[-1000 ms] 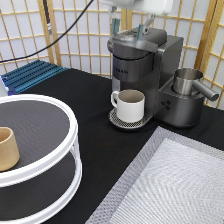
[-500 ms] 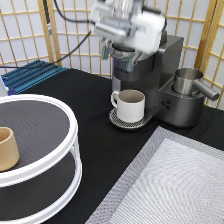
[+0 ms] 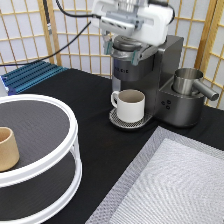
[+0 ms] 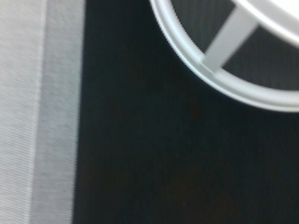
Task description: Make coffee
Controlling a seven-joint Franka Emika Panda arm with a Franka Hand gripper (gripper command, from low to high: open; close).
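The dark grey coffee machine [image 3: 165, 75] stands at the exterior view's top, right of centre. A cream-white handled mug [image 3: 130, 105] sits on its round drip tray [image 3: 116, 120], under the brew head. My gripper [image 3: 121, 51] hangs from the white hand just above the brew head, with its fingers [image 3: 107, 47] spread apart on either side of the lid, open and holding nothing that I can see. The coffee pod is out of view. The wrist view shows only black tabletop, the grey mat [image 4: 18, 100] and the white stand's rim [image 4: 206, 75].
A white two-tier round stand [image 3: 70, 145] fills the exterior view's left, with a tan handleless cup [image 3: 7, 149] on its upper tier. A grey woven mat [image 3: 170, 185] covers the bottom right. A steel milk jug [image 3: 189, 82] sits on the machine's right side. Blue rack [image 3: 32, 75] at back left.
The hand has come down from the exterior view's top edge and now sits low over the machine's brew head. Mug, cup and stand have not moved.
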